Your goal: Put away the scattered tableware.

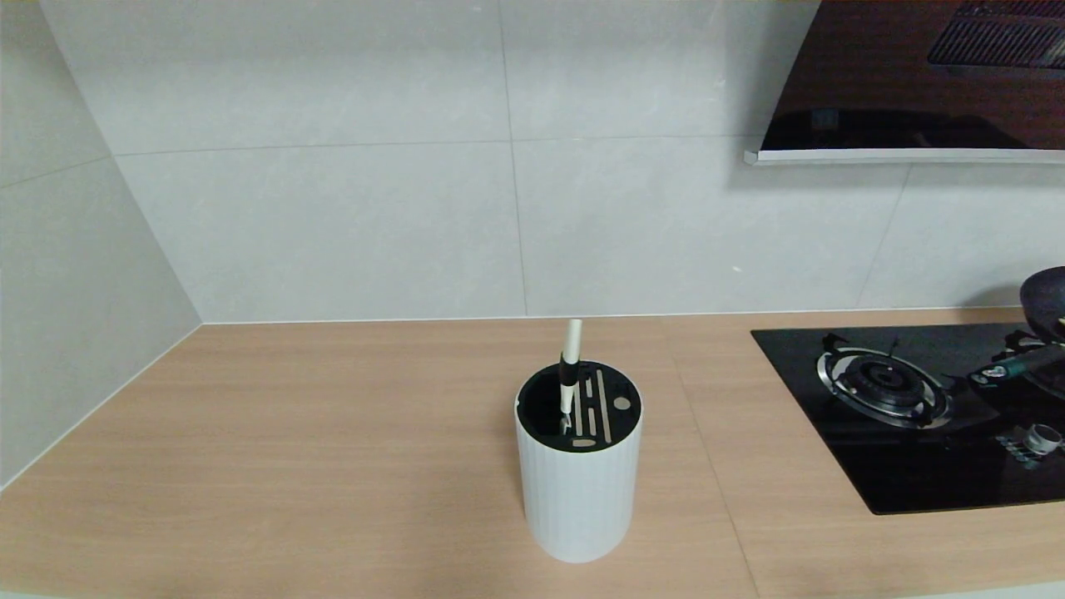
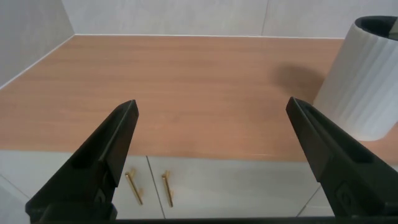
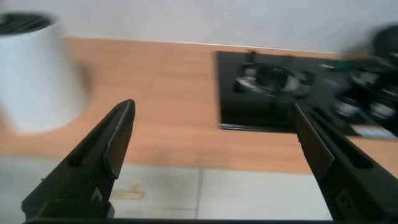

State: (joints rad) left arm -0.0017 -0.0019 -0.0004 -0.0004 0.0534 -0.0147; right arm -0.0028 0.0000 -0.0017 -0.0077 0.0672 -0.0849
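A: Head view first. How far along is it?
B: A white ribbed holder (image 1: 578,474) stands on the wooden worktop (image 1: 333,466), mid-frame. One utensil (image 1: 570,359) with a pale handle and a black band stands upright in the holder's open compartment, beside the slotted black top. I judge the task done or nearly so. I can't tell whether more pieces wait elsewhere.
A: What else is there?
B: A black gas hob (image 1: 907,416) is on the right, well apart from the holder. A dark pan (image 1: 1044,301) sits at the far right edge, and a range hood (image 1: 915,83) hangs above.
A: Left wrist view?
B: The left gripper (image 2: 211,107) hangs at the worktop's front edge, jaws wide and holding nothing. The holder is near, off to one side. Below are cabinet doors with gold handles (image 2: 134,188).
A: Right wrist view?
B: The right gripper (image 3: 212,111) also has its jaws wide and is empty-handed. It hangs over the front edge, between holder and hob.
A: Any brands or labels?
B: There is no writing I can read in any view. The holder's wall is plain, and the marks by the hob knob are too small to tell.
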